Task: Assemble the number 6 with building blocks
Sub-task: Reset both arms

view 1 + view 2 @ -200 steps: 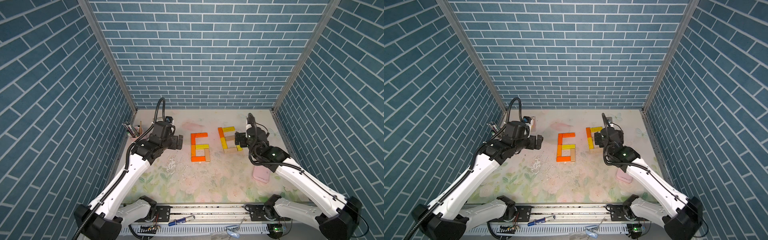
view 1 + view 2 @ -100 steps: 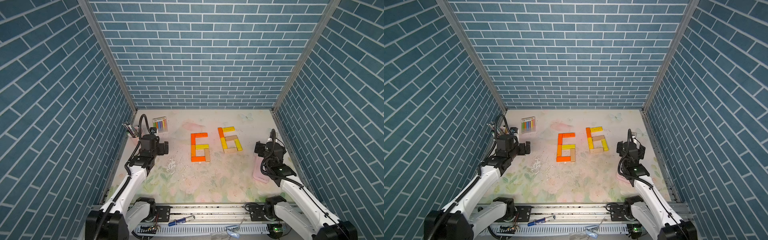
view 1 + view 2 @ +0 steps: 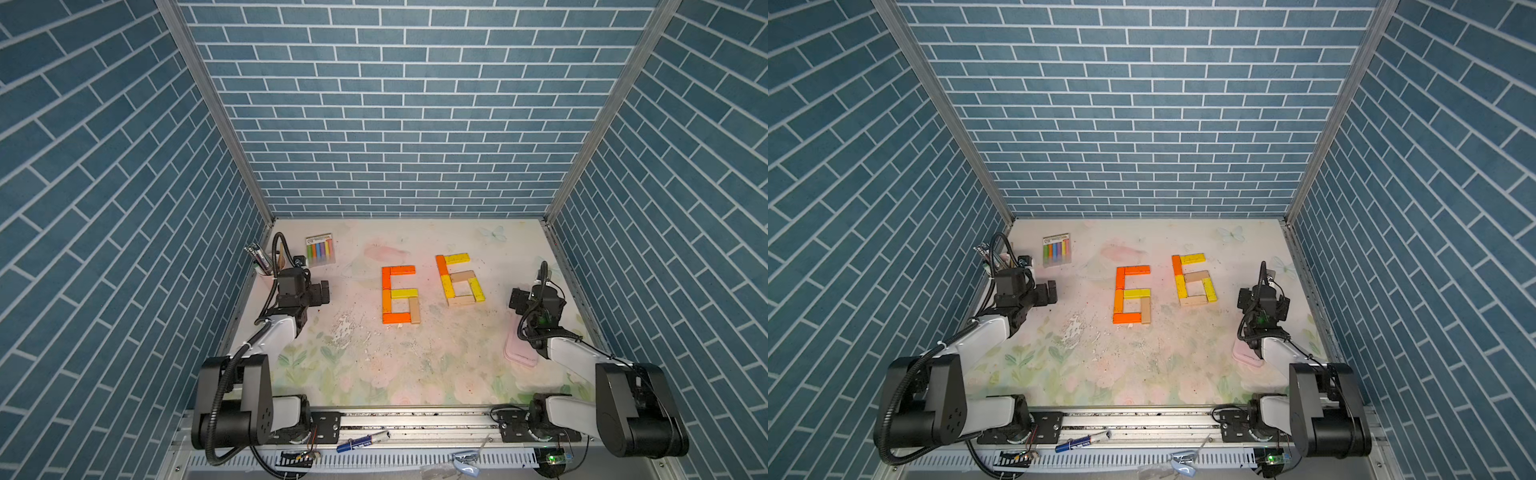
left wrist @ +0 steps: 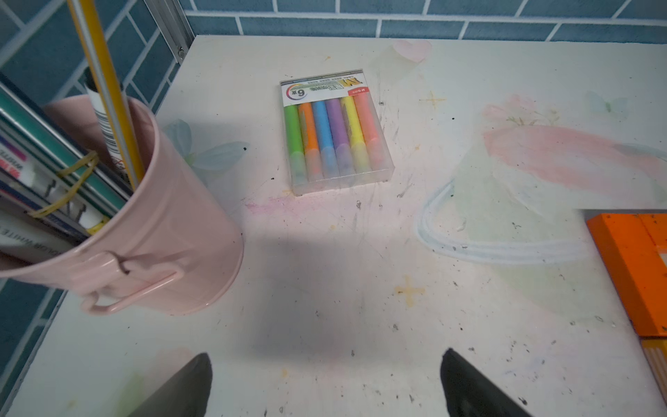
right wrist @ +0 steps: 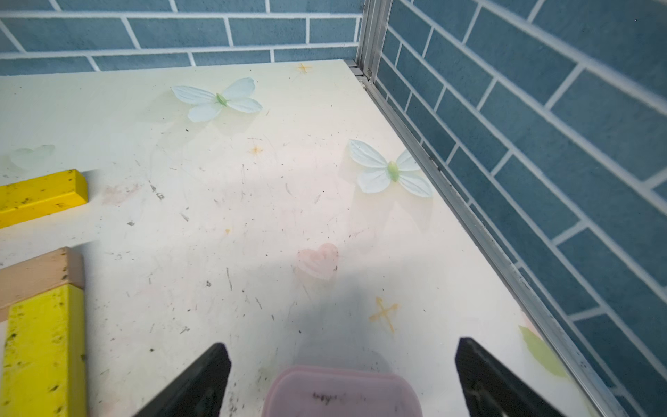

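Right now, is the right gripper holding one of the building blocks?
No, the right gripper stands open and empty, only the edge of the pink tray shows between its jaws, and the nearest yellow block lies apart from it.

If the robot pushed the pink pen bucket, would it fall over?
Probably tippy: the pink bucket is tall, and long pens lean out above its rim. It looks like thin metal, so likely stiff and light.

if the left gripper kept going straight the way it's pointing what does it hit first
Probably the bare, scuffed white tabletop: the open left gripper tilts down at it. Farther along that line lies the clear pack of coloured sticks; depth is hard to judge.
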Robot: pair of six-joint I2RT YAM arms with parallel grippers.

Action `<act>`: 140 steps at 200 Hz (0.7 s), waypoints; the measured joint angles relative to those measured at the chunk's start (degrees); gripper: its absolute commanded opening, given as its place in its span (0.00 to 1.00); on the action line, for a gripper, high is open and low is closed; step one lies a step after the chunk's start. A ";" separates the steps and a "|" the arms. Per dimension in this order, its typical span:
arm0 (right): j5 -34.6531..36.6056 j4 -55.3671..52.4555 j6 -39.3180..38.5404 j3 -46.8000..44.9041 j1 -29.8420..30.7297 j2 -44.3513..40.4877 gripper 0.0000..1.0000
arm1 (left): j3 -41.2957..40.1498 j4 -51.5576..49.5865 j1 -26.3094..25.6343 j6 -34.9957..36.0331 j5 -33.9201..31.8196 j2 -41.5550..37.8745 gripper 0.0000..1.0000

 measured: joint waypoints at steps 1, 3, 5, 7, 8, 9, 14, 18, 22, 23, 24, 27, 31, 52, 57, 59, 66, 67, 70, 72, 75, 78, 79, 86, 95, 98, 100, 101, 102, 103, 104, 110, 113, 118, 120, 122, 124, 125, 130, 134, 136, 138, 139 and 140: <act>0.00 0.13 0.00 0.00 -0.02 0.09 0.98 | -0.04 0.20 0.02 0.00 0.02 0.07 0.99; -0.07 0.52 -0.04 0.02 -0.11 0.44 0.98 | -0.15 0.72 0.02 0.02 0.13 0.31 0.99; -0.11 0.83 -0.11 0.02 -0.15 0.72 0.98 | -0.26 1.18 0.04 0.09 0.15 0.57 0.99; -0.13 1.29 -0.20 0.02 -0.22 1.05 0.98 | -0.37 1.64 0.07 0.17 0.17 0.83 0.99; -0.15 1.51 -0.26 0.02 -0.28 1.22 0.98 | -0.39 1.77 0.07 0.17 0.20 0.90 0.99; -0.15 1.64 -0.31 0.02 -0.31 1.31 0.98 | -0.42 1.90 0.07 0.17 0.22 0.98 0.99; -0.26 2.51 -0.44 0.02 -0.50 2.05 0.98 | -0.63 2.86 0.07 0.24 0.37 1.55 0.99; -0.33 3.21 -0.59 0.07 -0.59 2.64 0.98 | -0.83 3.78 0.07 0.28 0.44 2.05 0.99; -0.44 3.76 -0.76 0.11 -0.72 3.13 0.98 | -1.01 4.61 0.07 0.35 0.52 2.49 0.99; -0.46 3.93 -0.81 0.13 -0.76 3.30 0.98 | -1.03 4.76 0.07 0.37 0.55 2.58 0.99; -0.48 4.04 -0.83 0.15 -0.79 3.41 0.98 | -1.09 5.07 0.07 0.37 0.55 2.73 0.99; -0.55 4.57 -0.87 0.24 -0.98 3.85 0.98 | -1.27 5.77 0.07 0.42 0.55 3.08 0.99; -0.68 5.16 -0.96 0.31 -1.18 4.24 0.98 | -1.51 6.73 0.07 0.42 0.57 3.45 0.99; -1.60 9.03 -1.01 0.66 -2.80 6.80 0.98 | -2.82 11.56 0.07 0.59 0.57 5.14 0.99; -1.90 10.16 -0.98 0.70 -3.19 7.52 0.98 | -3.21 12.94 0.07 0.59 0.57 5.46 0.99; -2.03 10.47 -0.98 0.72 -3.26 7.85 0.98 | -3.41 13.62 0.07 0.59 0.61 5.64 0.99; -2.69 12.04 -0.98 0.85 -3.65 9.31 0.98 | -4.00 15.56 0.07 0.61 0.76 6.05 0.99; -2.73 12.17 -0.98 0.87 -3.69 9.46 0.98 | -4.15 16.11 0.07 0.61 0.76 6.16 0.99; -2.97 12.59 -0.98 0.92 -3.82 9.97 0.98 | -4.48 17.16 0.07 0.61 0.81 6.40 0.99; -3.17 12.85 -0.98 1.01 -3.91 10.43 0.98 | -4.63 17.57 0.04 0.63 0.83 6.54 0.99; -3.41 13.22 -0.98 1.09 -3.98 10.99 0.98 | -4.87 18.32 0.04 0.68 0.90 6.73 0.99; -3.69 13.49 -0.98 1.20 -4.09 11.58 0.98 | -5.11 18.97 0.04 0.74 0.96 6.93 0.99; -3.76 13.53 -1.01 1.20 -4.11 11.72 0.98 | -5.22 19.26 -0.02 0.83 0.96 7.04 0.99; -4.42 14.10 -0.98 1.27 -4.31 12.66 0.98 | -5.55 20.33 -0.26 1.18 0.98 7.54 0.99; -5.29 15.37 -1.03 1.18 -4.46 13.51 0.98 | -6.01 22.12 -0.61 1.73 0.96 8.22 0.99; -5.57 15.80 -1.03 1.18 -4.48 13.75 0.99 | -6.16 22.67 -0.76 1.86 0.94 8.41 0.99; -5.79 16.09 -1.03 1.18 -4.50 13.90 0.98 | -6.34 23.17 -0.94 1.99 0.87 8.55 0.99; -5.90 16.22 -1.03 1.18 -4.50 13.99 0.98 | -6.38 23.34 -0.98 2.05 0.85 8.59 0.99; -6.01 16.33 -1.03 1.18 -4.50 14.03 0.98 | -6.51 23.65 -1.07 2.12 0.85 8.66 0.99; -6.14 16.52 -1.05 1.18 -4.50 14.12 0.98 | -6.56 23.80 -1.11 2.14 0.81 8.70 0.99; -6.19 16.59 -1.03 1.18 -4.50 14.16 0.98 | -6.62 23.98 -1.16 2.16 0.76 8.74 0.99; -6.75 17.22 -1.07 1.18 -4.50 14.43 0.98 | -7.61 26.56 -1.64 2.56 0.68 9.27 0.99; -6.99 17.49 -1.07 1.18 -4.50 14.53 0.98 | -8.00 27.54 -1.84 2.69 0.66 9.49 0.99; -7.32 17.86 -1.16 1.18 -4.55 14.62 0.97 | -8.63 28.65 -2.08 2.84 0.55 9.79 0.99; -7.45 18.01 -1.25 1.18 -4.57 14.64 0.97 | -8.85 28.76 -2.16 2.95 0.50 9.86 0.99; -7.58 18.18 -1.22 1.18 -4.57 14.67 0.97 | -9.01 28.81 -2.25 3.02 0.48 9.97 0.99; -7.72 18.29 -1.25 1.18 -4.57 14.69 0.97 | -9.14 28.89 -2.32 3.08 0.46 10.03 0.99; -7.74 18.34 -1.27 1.18 -4.57 14.69 0.96 | -9.29 29.16 -2.38 3.10 0.46 10.12 0.99; -7.96 18.62 -1.27 1.18 -4.57 14.69 0.96 | -9.73 30.01 -2.54 3.19 0.42 10.36 0.99; -8.17 18.82 -1.31 1.18 -4.59 14.69 0.96 | -9.94 30.34 -2.60 3.23 0.33 10.51 0.99; -8.28 18.99 -1.29 1.18 -4.61 14.69 0.96 | -10.03 30.45 -2.60 3.26 0.33 10.58 0.99; -8.37 19.08 -1.31 1.18 -4.61 14.69 0.96 | -10.05 30.51 -2.60 3.30 0.31 10.62 0.99; -8.39 19.08 -1.31 1.18 -4.61 14.69 0.96 | -10.08 30.53 -2.60 3.32 0.28 10.62 0.99; -8.50 19.17 -1.31 1.18 -4.61 14.69 0.97 | -10.08 30.53 -2.60 3.32 0.26 10.62 0.99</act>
